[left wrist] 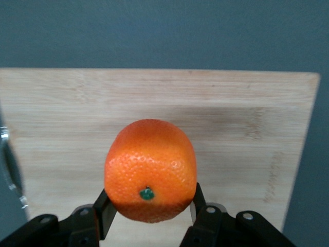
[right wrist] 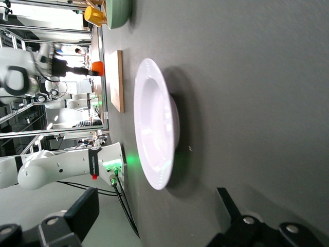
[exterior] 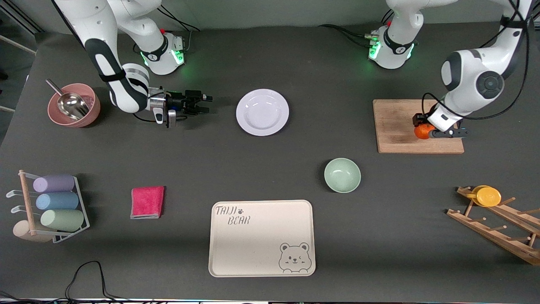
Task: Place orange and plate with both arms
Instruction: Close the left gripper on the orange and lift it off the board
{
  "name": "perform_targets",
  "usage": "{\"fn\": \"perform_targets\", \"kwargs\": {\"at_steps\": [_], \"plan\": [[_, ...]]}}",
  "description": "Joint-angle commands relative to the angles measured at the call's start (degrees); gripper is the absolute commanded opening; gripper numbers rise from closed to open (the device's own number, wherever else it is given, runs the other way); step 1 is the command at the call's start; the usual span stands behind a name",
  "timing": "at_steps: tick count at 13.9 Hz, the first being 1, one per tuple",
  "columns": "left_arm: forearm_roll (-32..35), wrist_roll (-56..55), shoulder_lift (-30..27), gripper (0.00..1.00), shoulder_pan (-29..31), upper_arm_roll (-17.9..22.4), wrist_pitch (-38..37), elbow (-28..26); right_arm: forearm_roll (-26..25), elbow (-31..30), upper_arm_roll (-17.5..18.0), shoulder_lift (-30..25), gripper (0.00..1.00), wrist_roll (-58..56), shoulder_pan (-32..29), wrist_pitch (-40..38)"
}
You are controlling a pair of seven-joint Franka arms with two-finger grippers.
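Left jaws: I read my left gripper (left wrist: 149, 213) as clamped on the orange (left wrist: 150, 170); in the left wrist view a finger presses each flank of the fruit, stem scar facing the camera.
Left jaws, place: right of the frame in the front view, the left gripper (exterior: 426, 131) with the orange (exterior: 423, 131) is over the cutting board (exterior: 396, 126). The fruit hangs just above the wood.
Right jaws: my right gripper (exterior: 205, 104) lies level, upper left of centre in the front view, fingers spread apart and holding nothing. In the right wrist view the two fingers (right wrist: 85, 211) frame an empty gap aimed at the plate (right wrist: 154, 123).
Plate: the plate (exterior: 262, 112) sits flat on the dark surface (exterior: 270, 169), upper centre of the frame, near the right gripper's fingertips but clear of them.
Step in hand: as I judge it, the orange is gripped and the plate is not yet taken.
Next move: I would ease the right gripper forward until the rim sits between its fingers, then close; the left must carry the fruit off the board.
Likely goal: the cream tray (exterior: 261, 238), lower centre, though that is my guess.
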Motion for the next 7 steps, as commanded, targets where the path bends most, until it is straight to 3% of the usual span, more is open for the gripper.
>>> {"fn": "perform_targets", "kwargs": {"at_steps": [1,4,7], "plan": [[-0.61,0.17,-4.0,0.0,-0.72,0.17,-18.36,11.99,1.64,0.12,-0.55,2.06,1.0,-2.13,0.14,-2.35],[-0.7,1.13,-1.99,0.0,-0.72,0.26,-32.19,28.6,1.64,0.38,-0.55,4.52,1.0,-3.0,-0.56,-3.15],[-0.79,1.22,3.81,0.0,-1.08,0.17,-45.29,45.31,1.64,1.0,-0.55,6.89,1.0,-5.38,-1.79,-3.15]]}}
